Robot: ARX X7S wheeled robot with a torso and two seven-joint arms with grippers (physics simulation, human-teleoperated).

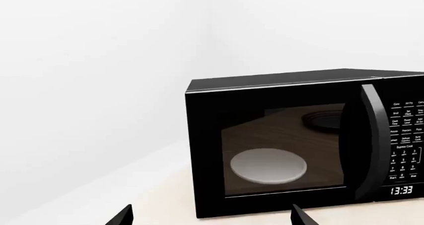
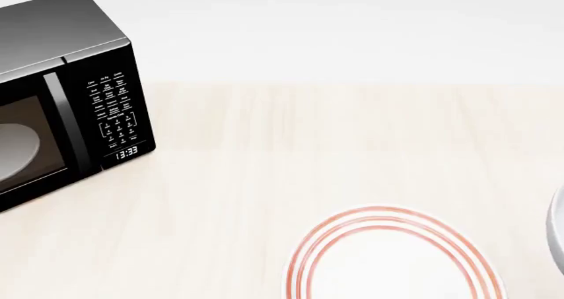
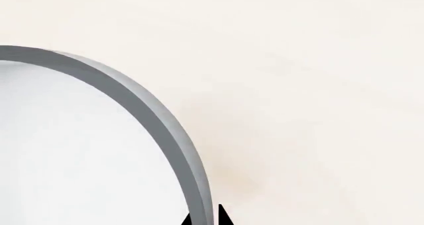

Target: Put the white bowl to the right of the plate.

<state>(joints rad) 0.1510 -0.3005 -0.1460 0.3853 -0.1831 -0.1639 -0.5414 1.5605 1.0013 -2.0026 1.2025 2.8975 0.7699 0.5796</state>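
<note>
Head above; left wrist faces microwave point(image 1: 291, 145)

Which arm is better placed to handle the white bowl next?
The right. Its claw straddles the white bowl rim, a tip on each side. The left claw faces the microwave, far from bowl and plate.

Microwave point(image 2: 62, 94) clock display point(image 2: 126, 153): reads 13:33, at 5 o'clock on its panel.
Keypad labels point(image 1: 405, 135): small, but some can be read.
</note>
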